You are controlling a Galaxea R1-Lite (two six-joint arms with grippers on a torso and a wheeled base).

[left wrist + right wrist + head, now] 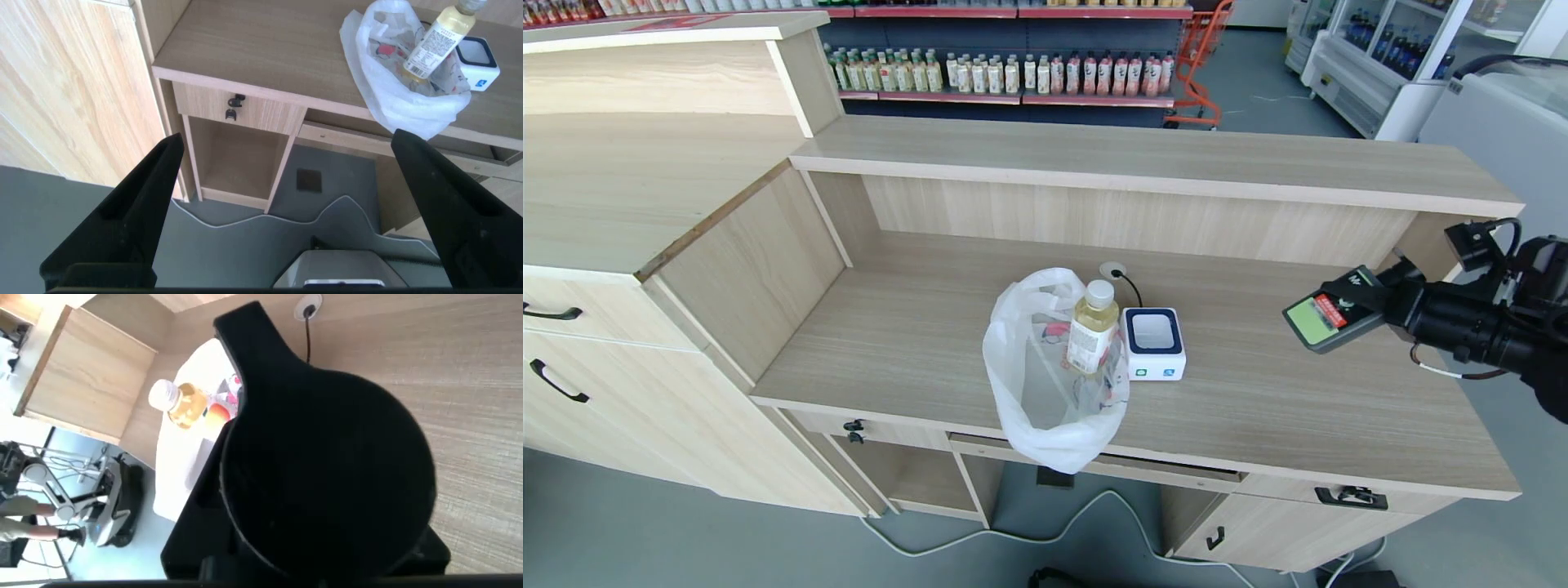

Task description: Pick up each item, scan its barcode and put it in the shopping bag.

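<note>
So the right gripper (1376,304) is out at 3 o'clock in the head view, hanging above the wooden counter (1298,392). It's pinching a flat black pack (1327,320) by one end. The pack has a green face and a small red label, and it's tilted with that face pointing up. It isn't touching the counter.

The white shopping bag (1029,384) sits mid-counter with its mouth open, and its lower end droops over the front edge at 6 o'clock. A bottle (1092,331) of yellowish drink with a white cap stands upright at the bag's 3 o'clock side, but I can't tell if it's inside the plastic or just pressed against it. At 3 o'clock of the bottle and just beside it is the barcode scanner (1152,343), a white box with a navy-rimmed window on top. Its black cable runs up to a round grommet (1112,269) at about 11 o'clock. The held pack is well apart from the scanner, off at its 3 o'clock.

The left gripper (286,140) is down low in front of the counter with its fingers (139,212) spread wide and nothing between them. Its wrist view looks at a drawer front with a lock (235,108), with the bag up at 1 o'clock.

Behind the counter, at 12 o'clock, there's a shelf of drink bottles (1005,73).
</note>
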